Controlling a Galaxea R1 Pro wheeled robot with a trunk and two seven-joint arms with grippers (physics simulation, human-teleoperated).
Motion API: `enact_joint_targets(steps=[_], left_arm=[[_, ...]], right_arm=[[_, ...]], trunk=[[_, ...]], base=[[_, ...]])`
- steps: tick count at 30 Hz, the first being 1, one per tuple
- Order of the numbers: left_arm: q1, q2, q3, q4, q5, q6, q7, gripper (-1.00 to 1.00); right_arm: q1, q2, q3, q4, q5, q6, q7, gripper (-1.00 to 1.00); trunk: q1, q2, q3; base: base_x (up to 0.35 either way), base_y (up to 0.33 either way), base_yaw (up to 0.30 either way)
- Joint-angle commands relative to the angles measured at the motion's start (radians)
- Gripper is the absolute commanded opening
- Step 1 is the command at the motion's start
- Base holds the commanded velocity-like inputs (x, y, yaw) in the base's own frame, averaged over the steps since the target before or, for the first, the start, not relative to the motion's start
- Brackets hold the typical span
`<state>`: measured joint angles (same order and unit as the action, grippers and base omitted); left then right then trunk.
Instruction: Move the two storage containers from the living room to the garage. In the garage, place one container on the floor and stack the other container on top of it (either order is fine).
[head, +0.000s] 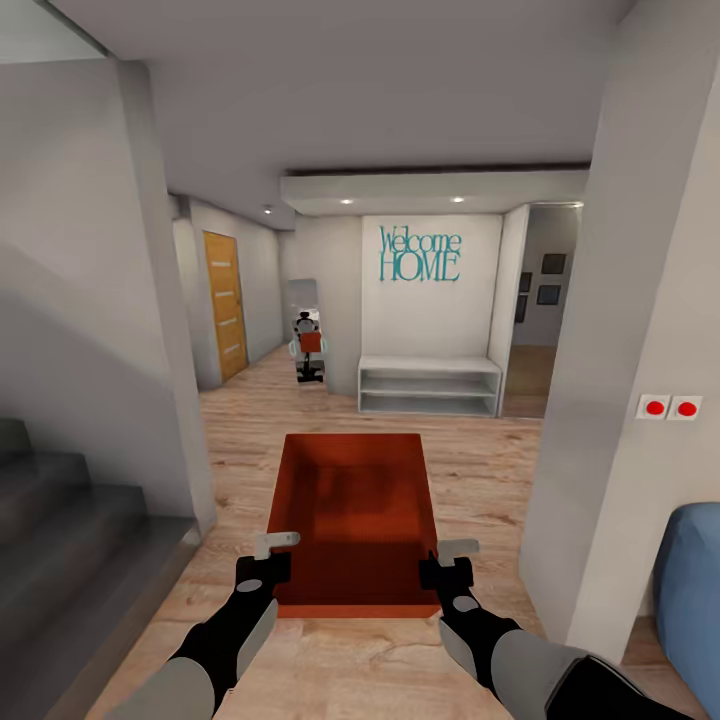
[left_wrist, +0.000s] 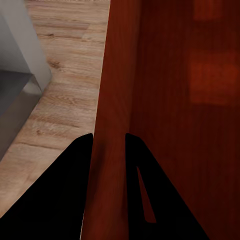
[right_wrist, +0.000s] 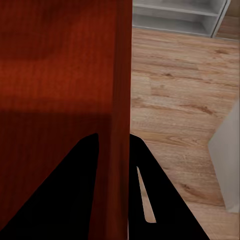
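Container: one orange-red storage container (head: 352, 500), open side up, is carried in front of the robot above the light wood plank floor (head: 480, 480); it lies between the two grippers, its near end closest to the fingers and its long walls running away from them.
Left gripper: the left gripper (left_wrist: 108, 142) is clamped on the container's left wall near its near corner. In the left wrist view one dark finger (left_wrist: 60, 190) lies on the outer face and the other on the inner face, with the wall's rim between them.
Right gripper: the right gripper (right_wrist: 114, 142) pinches the right wall (right_wrist: 121, 75) in the same way, one finger (right_wrist: 165, 200) outside, the other inside the bin, the gap no wider than the wall.
Beyond the fingertips: a white open shelf bench (head: 430, 385) stands under a teal "Welcome HOME" sign (head: 420, 254), well past the container's far end.
Left of the fingers: grey stairs (head: 60, 530) and a grey wall; farther off, a wooden door (head: 225, 305).
Right of the fingers: a white pillar with two red buttons (head: 670, 407), and a blue seat's (head: 690, 590) edge.
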<state>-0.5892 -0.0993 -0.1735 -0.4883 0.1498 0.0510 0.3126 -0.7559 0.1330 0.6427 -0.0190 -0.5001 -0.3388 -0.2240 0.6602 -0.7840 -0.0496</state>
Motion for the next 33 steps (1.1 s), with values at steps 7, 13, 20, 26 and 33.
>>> enact_joint_targets(steps=[7,13,20,26,33], left_arm=[[-0.001,0.001,0.057,-0.006,0.027,-0.014,0.012,-1.00],[-0.001,0.001,0.057,-0.006,0.027,-0.013,0.013,-1.00],[-0.001,0.001,0.057,-0.006,0.027,-0.014,0.013,-1.00],[-0.001,0.001,0.057,-0.005,0.027,-0.014,0.012,-1.00],[-0.001,0.001,0.057,-0.004,0.027,-0.013,0.012,-1.00]], right_arm=[[0.000,0.000,-0.049,-0.001,0.008,0.004,0.017,-1.00],[0.000,0.000,-0.049,-0.001,0.008,0.004,0.017,-1.00],[0.000,0.000,-0.049,-0.001,0.008,0.004,0.018,-1.00],[0.000,0.000,-0.049,-0.001,0.008,0.004,0.018,-1.00],[0.000,0.000,-0.048,-0.001,0.008,0.004,0.018,-1.00]], trunk=[[0.001,-0.001,-0.002],[0.001,-0.001,-0.002],[0.001,-0.001,-0.002],[0.001,-0.001,-0.002],[0.001,-0.001,-0.002]], base=[[0.322,0.000,0.000],[0.322,0.000,0.000],[0.322,0.000,0.000],[0.322,0.000,0.000],[0.322,0.000,0.000]])
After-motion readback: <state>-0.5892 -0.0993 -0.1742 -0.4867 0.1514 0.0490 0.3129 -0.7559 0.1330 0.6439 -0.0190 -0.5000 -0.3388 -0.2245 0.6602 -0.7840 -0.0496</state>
